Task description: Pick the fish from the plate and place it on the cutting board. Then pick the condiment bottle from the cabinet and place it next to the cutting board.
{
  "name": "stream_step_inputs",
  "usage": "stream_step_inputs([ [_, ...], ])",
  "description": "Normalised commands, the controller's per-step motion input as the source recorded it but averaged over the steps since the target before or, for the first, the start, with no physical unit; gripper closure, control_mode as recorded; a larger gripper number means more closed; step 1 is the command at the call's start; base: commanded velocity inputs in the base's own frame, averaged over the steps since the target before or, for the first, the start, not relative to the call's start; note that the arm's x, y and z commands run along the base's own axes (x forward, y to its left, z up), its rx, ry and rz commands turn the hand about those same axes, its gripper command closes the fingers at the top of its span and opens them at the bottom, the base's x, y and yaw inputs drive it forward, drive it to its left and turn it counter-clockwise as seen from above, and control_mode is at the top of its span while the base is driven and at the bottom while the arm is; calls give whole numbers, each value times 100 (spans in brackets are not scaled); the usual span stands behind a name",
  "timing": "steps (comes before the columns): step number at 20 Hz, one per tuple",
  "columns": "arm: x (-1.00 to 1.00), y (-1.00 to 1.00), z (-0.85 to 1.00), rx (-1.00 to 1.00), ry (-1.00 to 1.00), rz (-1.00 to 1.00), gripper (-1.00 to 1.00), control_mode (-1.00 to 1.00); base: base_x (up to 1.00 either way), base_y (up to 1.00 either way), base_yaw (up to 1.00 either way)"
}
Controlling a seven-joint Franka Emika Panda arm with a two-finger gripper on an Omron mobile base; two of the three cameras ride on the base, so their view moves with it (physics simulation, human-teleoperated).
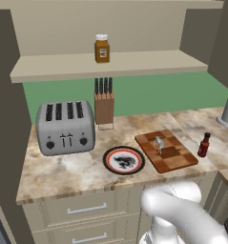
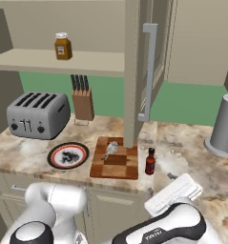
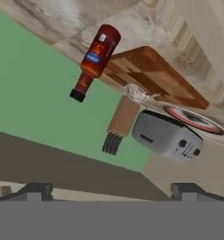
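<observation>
I see the fish (image 1: 159, 143) lying on the cutting board (image 1: 167, 150), with the plate (image 1: 123, 160) just to the board's left on the worktop (image 1: 63, 174). The condiment bottle (image 1: 203, 145) stands upright just beside the board's right edge, while an amber jar (image 1: 102, 48) sits on the cabinet (image 1: 53, 66) shelf. My pincer (image 3: 111, 190) has its jaws spread wide apart, gripping nothing

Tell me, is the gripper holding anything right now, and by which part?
Nothing is held. The gripper is open with nothing between its fingertips; the slim dark red condiment bottle stands free on the counter beside the checkered wooden cutting board.
</observation>
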Motion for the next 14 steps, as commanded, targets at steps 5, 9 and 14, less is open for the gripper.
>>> stream_step_inputs([
  [5,-83,8,8,-22,-4,-22,-100,-100,0,0,0],
  [9,-70,21,27,-31,0,-24,-100,-100,0,0,0],
  [14,-50,34,23,-40,3,-25,-100,-100,0,0,0],
])
